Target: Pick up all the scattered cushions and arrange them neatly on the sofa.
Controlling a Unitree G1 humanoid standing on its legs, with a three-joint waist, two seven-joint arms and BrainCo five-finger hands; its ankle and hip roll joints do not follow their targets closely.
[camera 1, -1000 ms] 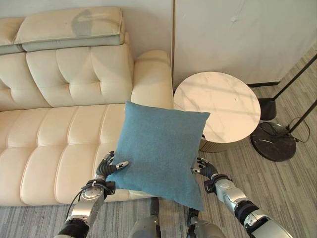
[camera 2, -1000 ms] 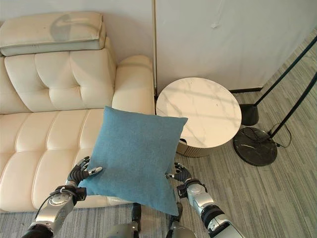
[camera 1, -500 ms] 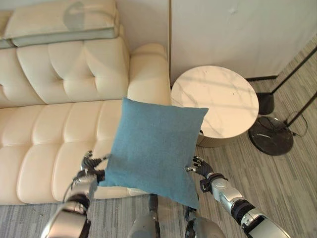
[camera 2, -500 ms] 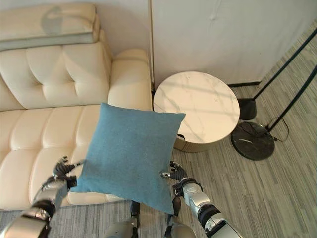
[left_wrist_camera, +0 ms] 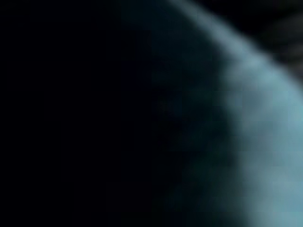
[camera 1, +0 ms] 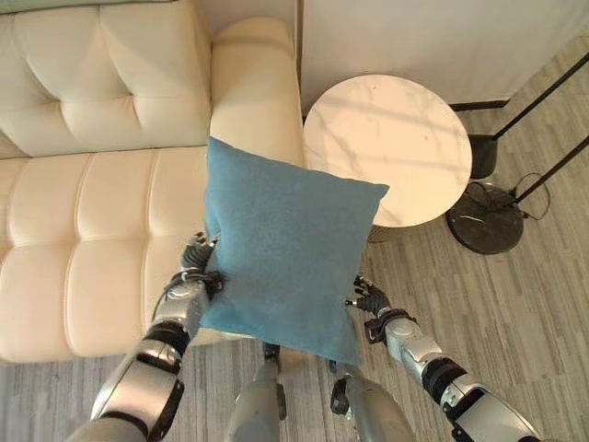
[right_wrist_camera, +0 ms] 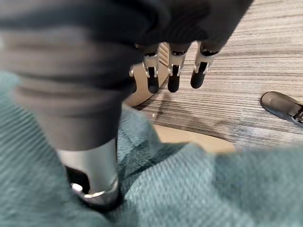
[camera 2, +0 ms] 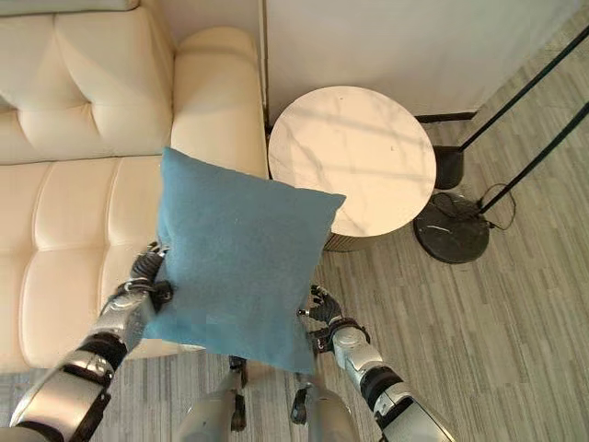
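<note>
Blue cushion (camera 1: 287, 253) held up in the air between both hands, over the cream sofa (camera 1: 92, 230) seat's front edge, likely for setting down there. Left hand (camera 1: 195, 267) at its left edge, fingers hidden, can't tell grip. Right hand (camera 1: 370, 297) presses the right edge, thumb into fabric, fingers straight. Round marble side table (camera 1: 391, 147) just beside the sofa arm.

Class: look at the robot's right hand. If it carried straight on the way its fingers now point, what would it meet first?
Probably the cushion. In the wrist view the right hand has its fingers aimed toward the cushion's underside, floor beyond, though depth is uncertain.
</note>
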